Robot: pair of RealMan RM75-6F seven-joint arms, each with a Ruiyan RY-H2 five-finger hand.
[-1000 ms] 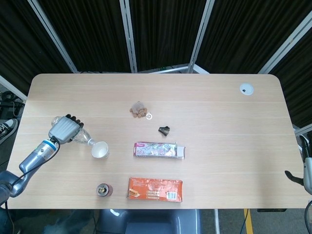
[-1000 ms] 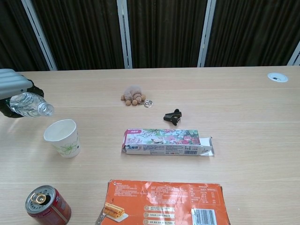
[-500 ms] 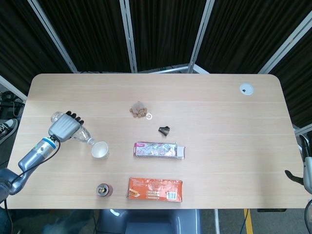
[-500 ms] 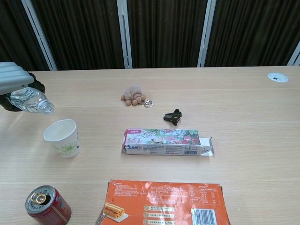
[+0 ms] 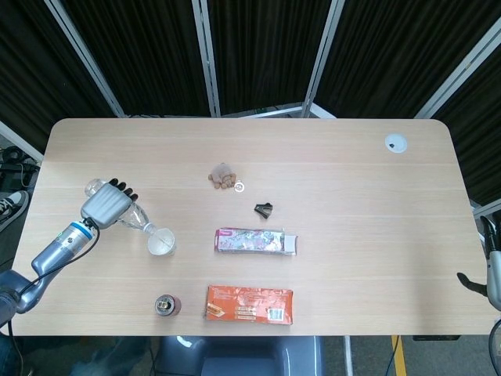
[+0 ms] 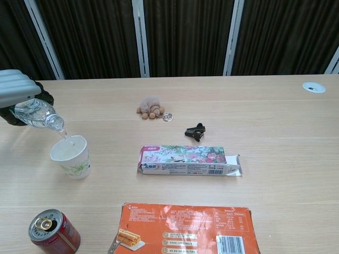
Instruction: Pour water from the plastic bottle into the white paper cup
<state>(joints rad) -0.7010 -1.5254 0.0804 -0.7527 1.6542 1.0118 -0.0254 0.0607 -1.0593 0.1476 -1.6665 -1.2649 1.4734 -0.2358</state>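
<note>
My left hand grips a clear plastic bottle, tilted with its open neck down toward the right. The neck hangs just over the rim of the white paper cup, and a thin stream of water runs from it into the cup. The cup stands upright on the table at the left. Only part of my right hand shows at the right edge of the head view.
A red drink can stands in front of the cup. An orange box and a flowered long box lie mid-table. A black clip and a small plush toy sit further back. A white disc is far right.
The bottle has tipped further down, its neck now over the cup's rim, and water has started flowing into the cup. The cup has not moved.
</note>
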